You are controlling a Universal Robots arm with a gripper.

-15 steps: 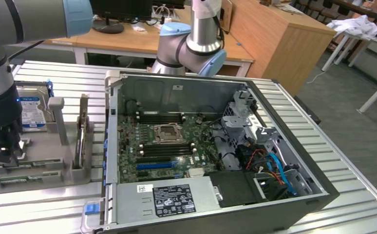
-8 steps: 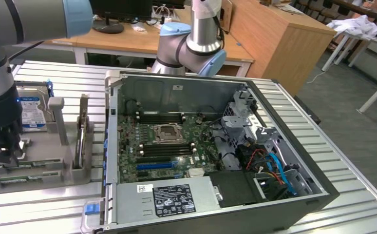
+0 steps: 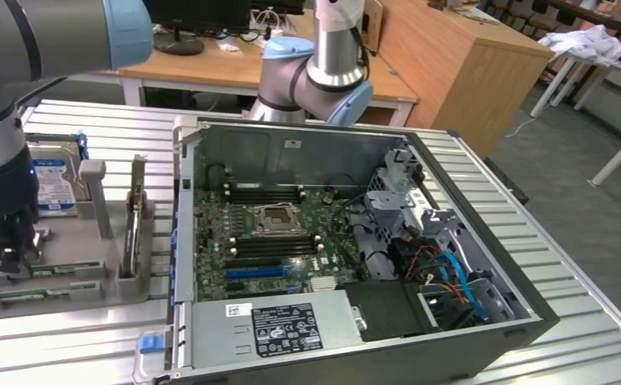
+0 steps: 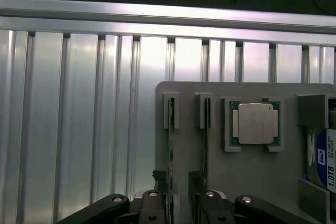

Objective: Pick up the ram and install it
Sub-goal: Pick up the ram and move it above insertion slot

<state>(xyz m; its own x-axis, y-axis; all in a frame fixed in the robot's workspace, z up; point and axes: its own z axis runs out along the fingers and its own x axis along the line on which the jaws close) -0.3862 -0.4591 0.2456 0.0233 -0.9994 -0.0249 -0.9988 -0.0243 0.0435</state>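
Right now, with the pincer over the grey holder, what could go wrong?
The open pincer straddles one thin green ram stick standing on edge. The second green stick stands close outside one finger and could get clipped. An off-centre grip might tilt the stick in the grey plastic holder.

The picture's edge cuts the hard drive [image 4: 326,162], and the hand [image 4: 177,183] covers one end of the ram [image 4: 170,129].

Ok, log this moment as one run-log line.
phase: pre-grasp | gripper: open, astride thin green ram stick | ram stick: standing in grey plastic holder, not lifted
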